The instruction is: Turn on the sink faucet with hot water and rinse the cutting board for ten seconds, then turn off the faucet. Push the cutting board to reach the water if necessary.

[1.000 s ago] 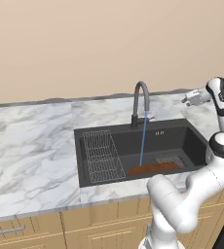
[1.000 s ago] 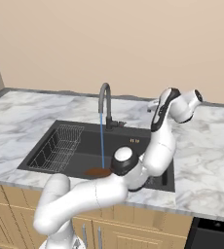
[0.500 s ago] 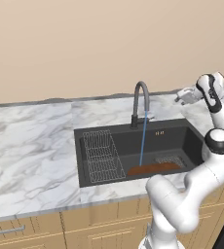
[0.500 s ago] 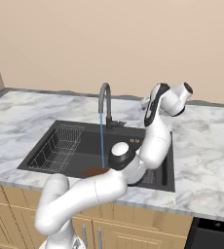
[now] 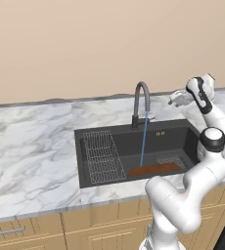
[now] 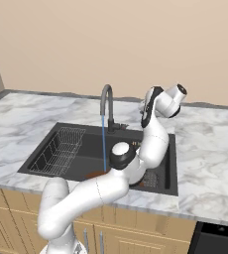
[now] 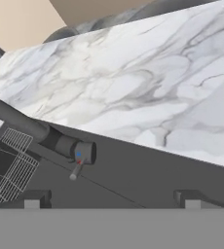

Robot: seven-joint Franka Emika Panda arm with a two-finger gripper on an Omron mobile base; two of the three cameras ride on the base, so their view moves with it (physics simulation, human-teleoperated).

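- Reddish-brown wooden cutting board (image 5: 153,169) lies flat on the floor of the matte black rectangular sink (image 5: 134,135) in the left base view, toward the basin's right front. A thin blue stream of water (image 5: 143,141) falls from the slim dark grey gooseneck faucet (image 5: 140,100) and lands at the board's left part. A grey wire grid rack (image 5: 102,156) occupies the basin's left side, and a grey mesh strainer (image 5: 169,160) sits just behind the board. The white arm's two-finger gripper (image 5: 175,99) hangs over the white-grey marbled counter (image 5: 31,141), to the right of the faucet and apart from it; its fingers are apart.
- From the right base view, the arm hides most of the board, leaving a brown sliver (image 6: 95,174) at the foot of the water. The faucet stands behind the basin's back rim, the rack at left.
- Seen from the hand view, the faucet's dark base with its small silver side lever (image 7: 77,169) lies ahead, marbled counter beyond. Two dark fingertips (image 7: 32,199) rise widely spaced at the bottom edge, holding nothing.
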